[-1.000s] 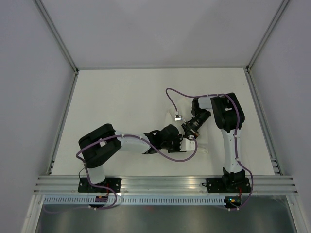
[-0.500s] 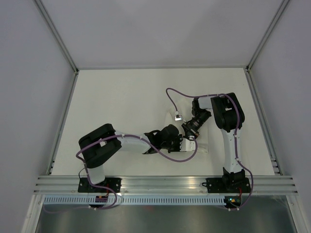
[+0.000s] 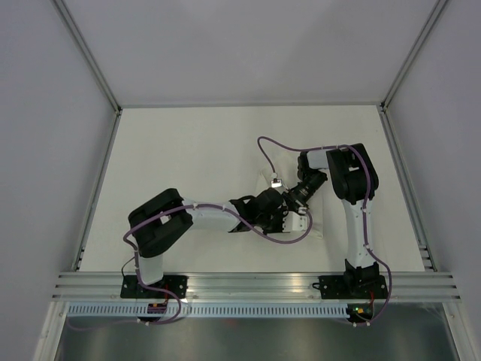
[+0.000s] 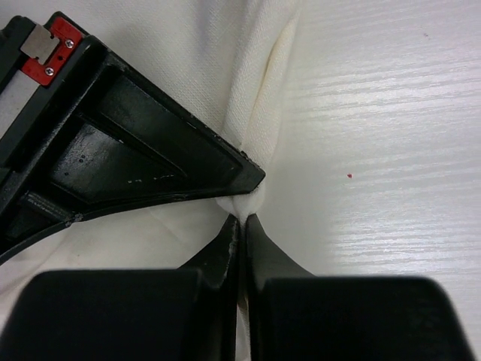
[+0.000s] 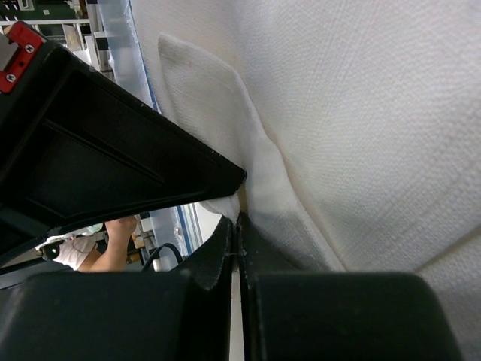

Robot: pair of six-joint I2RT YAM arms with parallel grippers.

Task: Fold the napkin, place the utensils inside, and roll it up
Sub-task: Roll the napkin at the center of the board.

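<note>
Since the earlier frame, the left arm [image 3: 210, 219] has been pushed further to the right, and its tool, then partly open, has been brought shut.

In the top view, that arm is seen folded low, with its elbow out to the left and its forearm laid nearly level across the desk [image 3: 188, 150] toward the centre. The right arm [image 3: 355, 218] is raised from its base, bent at the top and angled down and to the left. The left tool [image 3: 285, 218] and the right tool [image 3: 298, 208] are held tip to tip at the napkin [image 3: 311, 226], which lies on the desk nearer the right arm.

In the left wrist view, the left tool [image 4: 242, 222] is seen closed, with a small tuck of the napkin [image 4: 259, 83] pinched at its tips. The right tool [image 4: 252, 174] is pressed against the same fold from the upper left. Bare desk [image 4: 391, 135] is shown to the right.

In the right wrist view, the right tool [image 5: 237, 222] is seen closed, and a ridge of the napkin [image 5: 361, 113] appears to be caught in its tips. The left tool [image 5: 234, 174] is met just above.
</note>
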